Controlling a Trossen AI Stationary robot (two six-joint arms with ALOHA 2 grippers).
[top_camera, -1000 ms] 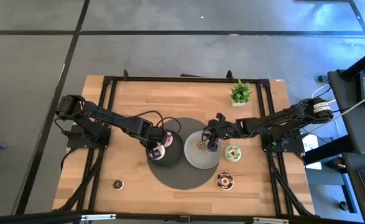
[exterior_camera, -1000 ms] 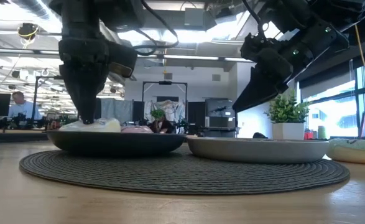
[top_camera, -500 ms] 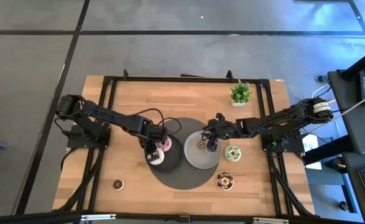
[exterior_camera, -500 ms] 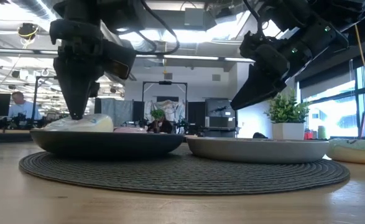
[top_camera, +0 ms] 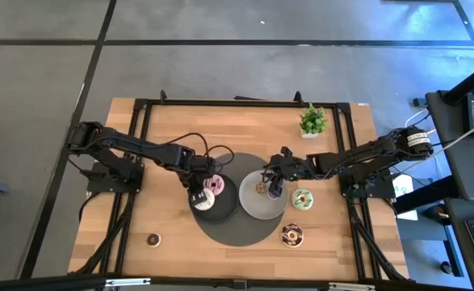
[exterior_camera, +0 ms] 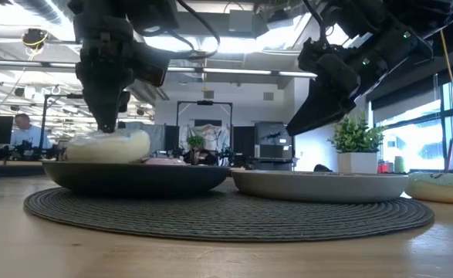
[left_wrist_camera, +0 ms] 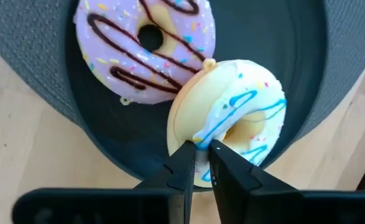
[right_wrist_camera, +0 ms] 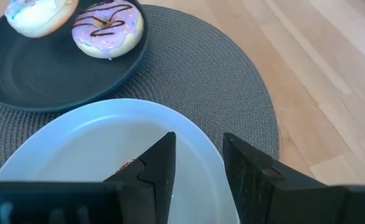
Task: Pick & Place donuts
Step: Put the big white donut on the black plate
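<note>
My left gripper [left_wrist_camera: 199, 152] is shut on a cream donut with blue drizzle [left_wrist_camera: 232, 118] over the dark plate [top_camera: 223, 206]. A purple donut with brown stripes [left_wrist_camera: 146, 43] lies flat on the same plate, right beside it. My right gripper [right_wrist_camera: 198, 149] hangs open over the grey plate [right_wrist_camera: 76, 143], with a small brown donut [top_camera: 260, 187] lying under its fingers. A green-white donut [top_camera: 302, 198] and a chocolate sprinkled donut [top_camera: 291, 235] lie on the wood to the right. One tiny dark donut [top_camera: 153, 239] lies near the front left. My left gripper pinches the cream donut's rim [left_wrist_camera: 198, 134] between its two fingers, one on the iced face and one on the plain underside. The fingers come from above, pointing down. The donut sits tilted in the hold, its far edge close to the purple donut; the plate's rim hides its lower part in the low view.
Both plates sit on a round dark woven mat [top_camera: 237, 232] at the table's middle. A small potted plant [top_camera: 312, 121] stands near the far right corner. Bare wood lies at the near left and far left of the table.
My left gripper, shut on the cream donut, shifted a little toward the table's left and back over the dark plate and rose slightly. The donut, which lay low on the plate, now stands higher and tipped. My right arm kept still.
</note>
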